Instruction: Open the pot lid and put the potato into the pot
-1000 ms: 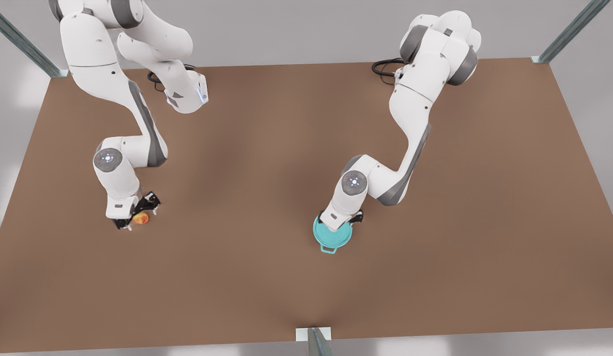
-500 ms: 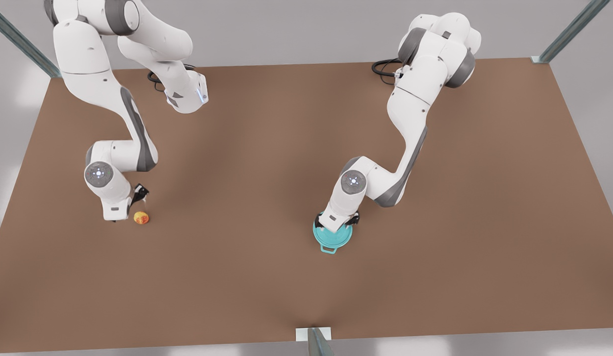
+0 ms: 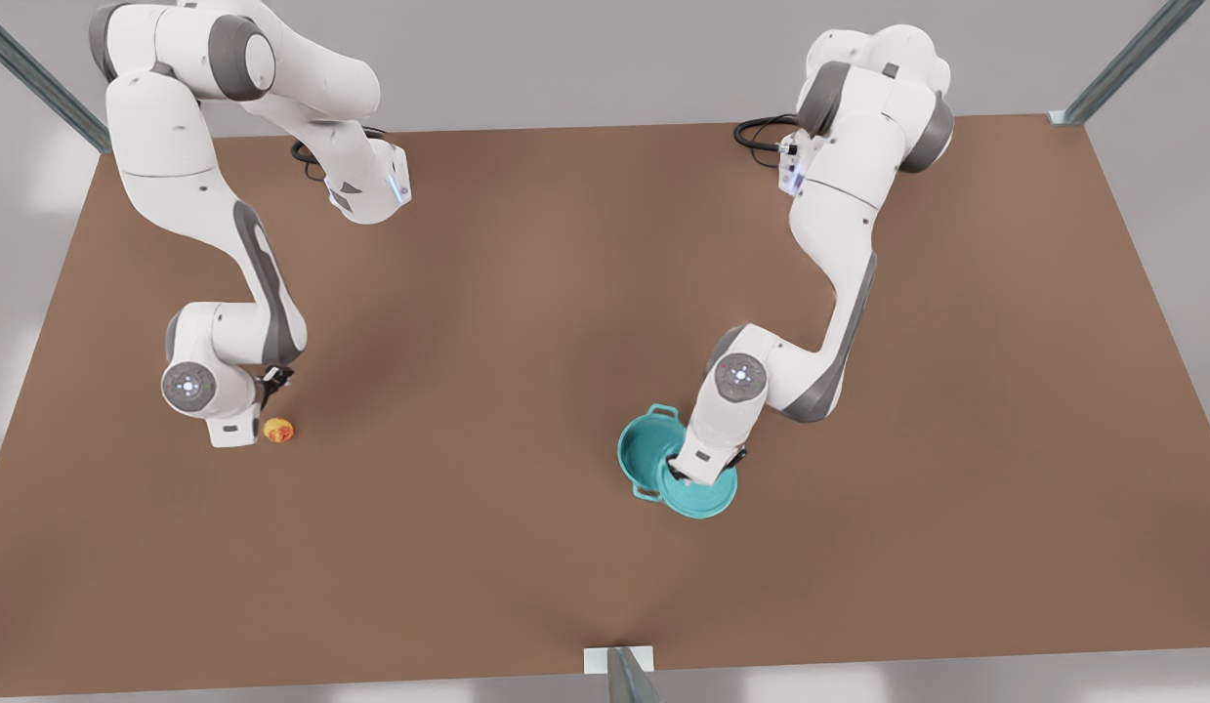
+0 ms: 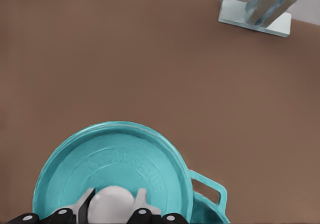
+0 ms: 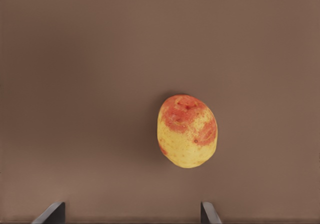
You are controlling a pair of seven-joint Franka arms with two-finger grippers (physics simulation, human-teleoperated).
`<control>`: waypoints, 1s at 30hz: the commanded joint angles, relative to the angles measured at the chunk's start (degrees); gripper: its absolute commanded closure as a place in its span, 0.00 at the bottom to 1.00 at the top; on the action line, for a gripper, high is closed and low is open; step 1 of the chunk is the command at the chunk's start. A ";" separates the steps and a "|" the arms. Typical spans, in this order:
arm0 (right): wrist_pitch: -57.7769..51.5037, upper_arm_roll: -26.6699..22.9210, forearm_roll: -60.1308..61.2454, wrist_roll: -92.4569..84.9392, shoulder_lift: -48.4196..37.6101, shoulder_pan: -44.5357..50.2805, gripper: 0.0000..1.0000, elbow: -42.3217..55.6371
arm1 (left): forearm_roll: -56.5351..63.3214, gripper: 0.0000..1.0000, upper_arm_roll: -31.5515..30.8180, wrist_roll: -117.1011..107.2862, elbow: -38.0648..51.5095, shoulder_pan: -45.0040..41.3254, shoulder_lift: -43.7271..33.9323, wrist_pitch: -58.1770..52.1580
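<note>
1. The left pincer is pinching the white knob at the centre of the pot lid, one finger on each side. The knob is the only raised part of the flat disc, so it is the natural place to grip.

2. In the front view the pot lid hangs under that pincer, shifted to the front view's right of the pot. It overlaps the pot's rim on that side and leaves most of the teal interior uncovered. Held off to the side like this, the lid frees the opening for the drop.

3. One loop handle of the pot shows just past the lid's edge in the left wrist view, so the lid is near the pot, not well apart from it.

4. The right pincer is spread, its two fingertips wide apart and empty above the brown table.

5. The potato lies on the table ahead of those fingertips, not between them. In the front view the potato sits just beside the right pincer, well apart from the pot.

6. Judgement: the lid step is nearly done. The potato has yet to be grasped, and the spread fingers look ready to come over it.
</note>
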 commanded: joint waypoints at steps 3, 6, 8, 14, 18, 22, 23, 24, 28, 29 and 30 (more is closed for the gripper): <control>-3.74 0.26 2.90 -7.09 0.19 -0.02 0.00 0.89 | -1.02 0.68 0.63 19.73 1.95 7.88 3.60 0.30; -4.35 1.14 4.31 -7.44 1.24 -0.02 0.00 2.21 | -1.02 0.68 0.02 19.65 2.92 7.35 5.89 0.83; -7.17 2.10 6.33 -8.14 1.07 0.07 0.00 3.44 | -1.02 0.00 -0.07 21.84 2.92 7.18 5.80 0.83; -0.59 2.72 6.50 -8.05 1.16 0.16 0.00 4.76 | -4.43 0.00 0.10 44.59 3.00 13.67 -11.04 -33.75; 6.36 2.81 6.33 -8.14 1.24 0.07 0.00 4.76 | -10.25 0.00 0.81 49.79 -9.57 19.75 -32.87 -38.46; 7.68 2.72 5.54 -8.32 2.03 -0.02 0.00 5.72 | -13.67 0.00 0.72 49.79 -2.97 22.20 -29.62 -41.27; 9.53 2.63 5.45 -8.32 3.35 -0.19 0.00 5.72 | -13.85 0.00 0.90 50.15 -2.97 22.91 -29.62 -41.45; 9.62 2.63 5.45 -8.32 3.88 -0.54 0.00 5.72 | -13.76 0.00 0.81 49.97 -3.06 23.00 -29.53 -41.45; 10.14 2.28 4.75 -8.41 6.87 -0.72 0.00 6.34 | -14.11 0.00 1.07 49.62 -3.23 23.96 -30.41 -46.72; 10.76 2.28 4.75 -8.41 7.31 -0.72 0.00 6.25 | -14.29 0.00 1.16 49.71 -3.15 24.58 -30.58 -47.69; 10.76 2.28 4.75 -8.49 7.31 -0.72 0.00 6.25 | -14.29 0.00 0.98 49.53 -3.15 24.58 -30.76 -47.69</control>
